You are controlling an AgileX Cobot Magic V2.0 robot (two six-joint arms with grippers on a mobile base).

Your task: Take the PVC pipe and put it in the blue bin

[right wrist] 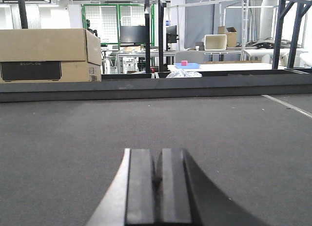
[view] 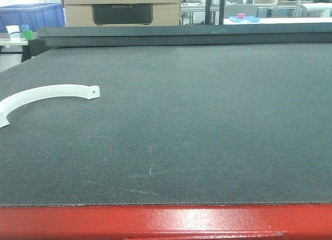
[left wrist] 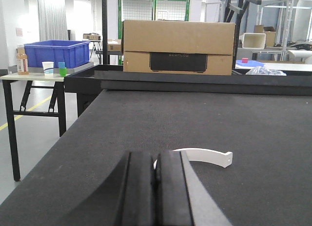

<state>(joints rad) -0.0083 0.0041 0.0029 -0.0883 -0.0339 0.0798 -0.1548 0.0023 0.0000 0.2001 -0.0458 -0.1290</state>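
In the front-facing view, the PVC pipe (view: 44,90) lies flat on the dark counter (view: 207,126), far to the left side. Its arc bows away from the camera. The squared end with the small hole points right, and the other end runs off the left edge of the picture. A red rim (view: 166,222) borders the counter's near edge. Beyond the far left corner, well apart from the pipe, sits the blue bin (view: 31,14), with a cardboard box (view: 122,6) to its right. No arm shows here.

In the left wrist view, the left gripper (left wrist: 157,160) hangs low over the counter with its jaws pressed together and holding nothing. The pipe (left wrist: 204,154) lies just beyond them, slightly to the right, and its near end is hidden behind the fingers (left wrist: 141,187). The blue bin (left wrist: 56,52) stands on a side table (left wrist: 29,75) at far left, off the counter.

In the right wrist view, the right gripper (right wrist: 158,160) has its jaws together too, empty, above bare counter. The cardboard box (right wrist: 44,52) stands at the far left.
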